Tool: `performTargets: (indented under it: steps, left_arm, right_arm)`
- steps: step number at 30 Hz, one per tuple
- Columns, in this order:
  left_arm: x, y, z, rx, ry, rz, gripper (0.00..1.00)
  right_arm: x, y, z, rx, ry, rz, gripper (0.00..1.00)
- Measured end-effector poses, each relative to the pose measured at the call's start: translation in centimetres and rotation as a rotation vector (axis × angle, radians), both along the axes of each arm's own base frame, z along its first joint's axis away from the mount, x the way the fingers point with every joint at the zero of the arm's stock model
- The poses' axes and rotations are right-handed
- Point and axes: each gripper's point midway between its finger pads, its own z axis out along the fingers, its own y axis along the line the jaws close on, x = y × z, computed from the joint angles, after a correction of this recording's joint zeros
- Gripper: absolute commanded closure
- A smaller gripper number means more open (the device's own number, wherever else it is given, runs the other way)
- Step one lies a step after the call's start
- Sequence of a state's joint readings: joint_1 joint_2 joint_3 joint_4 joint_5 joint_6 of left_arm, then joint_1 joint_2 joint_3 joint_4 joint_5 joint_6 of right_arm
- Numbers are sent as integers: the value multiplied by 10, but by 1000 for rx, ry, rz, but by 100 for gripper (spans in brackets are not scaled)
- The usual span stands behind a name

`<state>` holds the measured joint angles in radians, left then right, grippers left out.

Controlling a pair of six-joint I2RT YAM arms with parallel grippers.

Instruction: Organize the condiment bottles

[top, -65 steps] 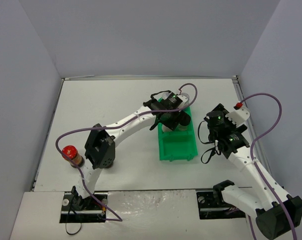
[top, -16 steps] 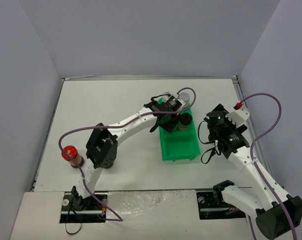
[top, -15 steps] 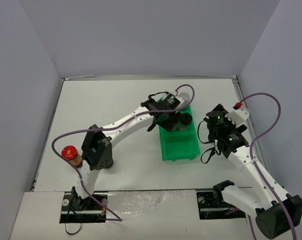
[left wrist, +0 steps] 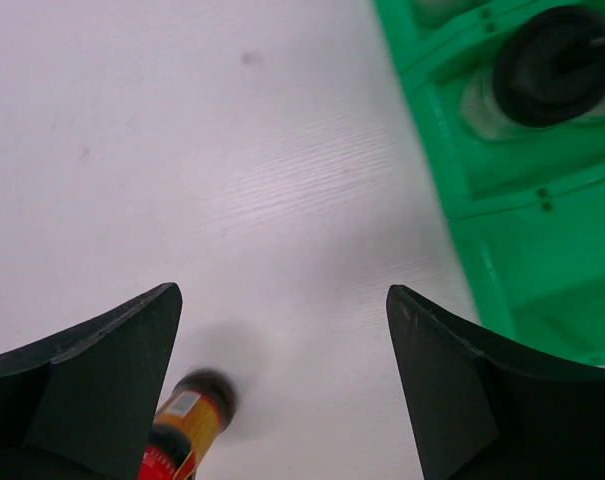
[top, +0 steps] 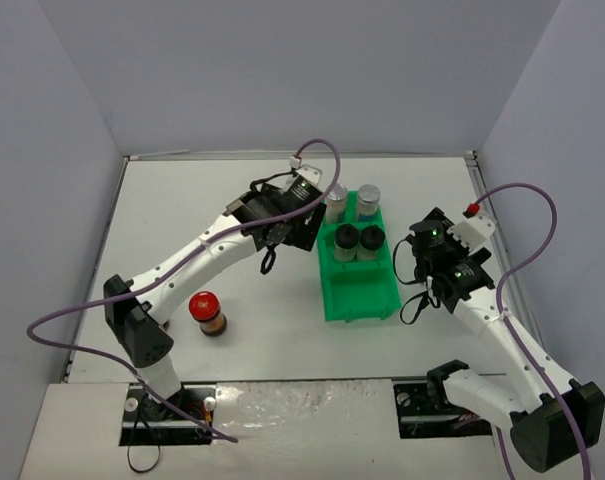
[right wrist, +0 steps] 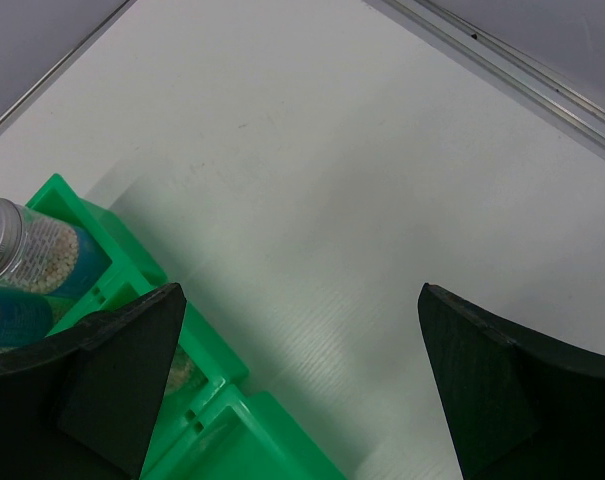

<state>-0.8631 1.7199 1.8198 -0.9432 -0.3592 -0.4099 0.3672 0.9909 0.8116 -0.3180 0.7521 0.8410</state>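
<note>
Hovering spread and empty, the left gripper (left wrist: 282,290) has an upright red-lidded jar (top: 208,313) below, off to one side, not between its jaws.

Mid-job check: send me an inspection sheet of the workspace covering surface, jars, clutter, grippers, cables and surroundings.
Surface: white table, no spill seen.
Job's things: green tray holds two silver-lidded jars at the back and two black-lidded jars in the middle; its front part is empty. Two red-lidded jars stand upright on the table, left of the tray.
Clutter: nothing seen.
Grippers: left gripper open and empty, beside the tray; right gripper open and empty.
Cables: purple cables loop off both arms, none lying on the jars.
Surroundings: plain grey walls on three sides.
</note>
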Motion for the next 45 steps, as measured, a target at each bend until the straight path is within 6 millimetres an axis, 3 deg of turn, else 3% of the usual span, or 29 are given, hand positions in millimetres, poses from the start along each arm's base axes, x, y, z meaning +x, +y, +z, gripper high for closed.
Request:
performTargets:
  steps: [4,6,9,15,23,29,40,44,45]
  left_arm:
    - [-14,57,-8,14,5,187,13]
    - [-33,89,-16,29,22,268,12]
    - [-59,118,-19,25,33,338,11]
    - [-94,151,-25,-18,51,447,10]
    - [-120,190,-59,-23,145,601,9]
    - [-132,197,-83,-58,227,650,9]
    - [-140,178,-124,-116,361,631,11]
    - [-142,174,-133,-125,384,625,32]
    - [-143,174,-134,-126,387,626,47]
  right_arm:
    - [1,2,-2,4,7,6,0]
    - [2,2,-2,6,5,9,0]
    - [3,4,-4,10,7,14,0]
    - [5,7,-15,13,32,26,0]
    - [11,13,-21,20,45,42,0]
    - [14,15,-23,24,46,48,0]
    - [15,15,-23,26,42,48,0]
    - [15,15,-23,26,42,48,0]
    - [15,15,-23,26,42,48,0]
